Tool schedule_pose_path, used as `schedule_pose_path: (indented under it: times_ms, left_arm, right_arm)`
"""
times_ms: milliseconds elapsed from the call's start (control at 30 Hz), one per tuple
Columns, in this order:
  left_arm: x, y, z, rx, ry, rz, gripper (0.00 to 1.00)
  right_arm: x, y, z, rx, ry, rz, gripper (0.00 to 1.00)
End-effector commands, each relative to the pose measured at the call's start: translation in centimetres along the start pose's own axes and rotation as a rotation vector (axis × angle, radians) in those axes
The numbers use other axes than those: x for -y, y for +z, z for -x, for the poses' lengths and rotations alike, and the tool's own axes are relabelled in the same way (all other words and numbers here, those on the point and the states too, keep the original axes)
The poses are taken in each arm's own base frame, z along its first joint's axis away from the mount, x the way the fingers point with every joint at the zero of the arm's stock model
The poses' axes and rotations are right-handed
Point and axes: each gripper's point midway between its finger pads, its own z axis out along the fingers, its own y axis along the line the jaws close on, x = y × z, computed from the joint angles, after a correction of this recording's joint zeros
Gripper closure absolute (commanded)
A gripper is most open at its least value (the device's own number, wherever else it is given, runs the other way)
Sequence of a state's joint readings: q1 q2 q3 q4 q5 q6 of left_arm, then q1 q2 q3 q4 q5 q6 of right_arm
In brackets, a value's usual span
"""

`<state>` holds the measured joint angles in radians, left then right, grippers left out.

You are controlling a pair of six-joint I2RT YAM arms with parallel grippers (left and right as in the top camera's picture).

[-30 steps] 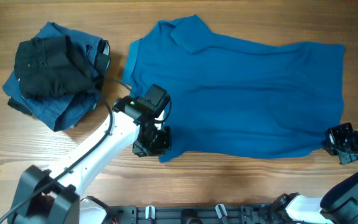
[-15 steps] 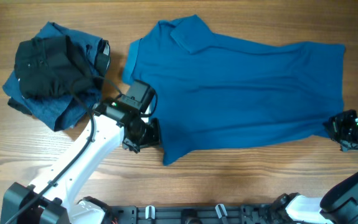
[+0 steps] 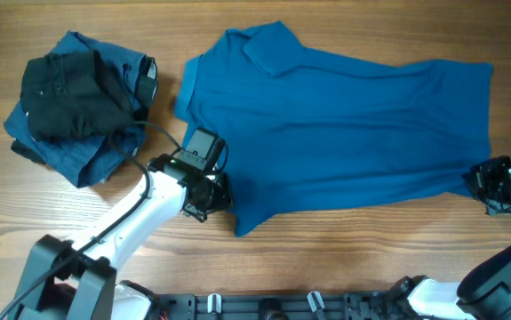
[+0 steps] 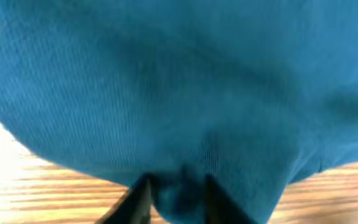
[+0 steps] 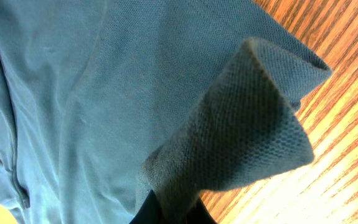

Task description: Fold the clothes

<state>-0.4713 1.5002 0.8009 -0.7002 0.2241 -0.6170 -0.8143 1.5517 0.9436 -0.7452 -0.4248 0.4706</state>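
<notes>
Overhead: blue polo shirt (image 3: pixel 344 133) spread on tabletop (image 3: pixel 326 262). Left gripper (image 3: pixel 221 196) jaws are closing on its sleeve; right gripper (image 3: pixel 486 183) jaws pinch its hem.

- We see a wooden table (image 3: pixel 344 258) filling the overhead view from edge to edge, light brown, with its grain running left to right.
- Darker wavy streaks cross the wood near the front edge.
- In the right wrist view the grain shows as slanted orange-brown stripes.
- The light is soft and even; in the left wrist view the wood glares pale at the left.
</notes>
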Motion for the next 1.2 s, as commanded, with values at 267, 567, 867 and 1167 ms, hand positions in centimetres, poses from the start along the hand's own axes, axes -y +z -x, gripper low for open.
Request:
schedule_pose_path:
  times_ms: [267, 567, 867, 1167]
  left_arm:
    - [0.7, -4.3, 0.0, 0.037, -0.018, 0.009, 0.96]
    - [0.5, -9.0, 7.0, 0.34, -0.037, 0.003, 0.96]
    - [-1.1, -5.5, 0.4, 0.023, -0.066, 0.041, 0.29]
    - [-0.7, 0.1, 0.3, -0.06, -0.133, -0.024, 0.62]
  right_arm:
    - [-3.1, -1.2, -1.2, -0.06, -0.066, 0.154, 0.96]
    - [-6.2, -1.8, 0.2, -0.015, -0.097, 0.306, 0.96]
    - [-5.5, -1.7, -0.6, -0.047, -0.081, 0.281, 0.96]
    - [-5.5, -1.7, -0.6, -0.047, -0.081, 0.28, 0.96]
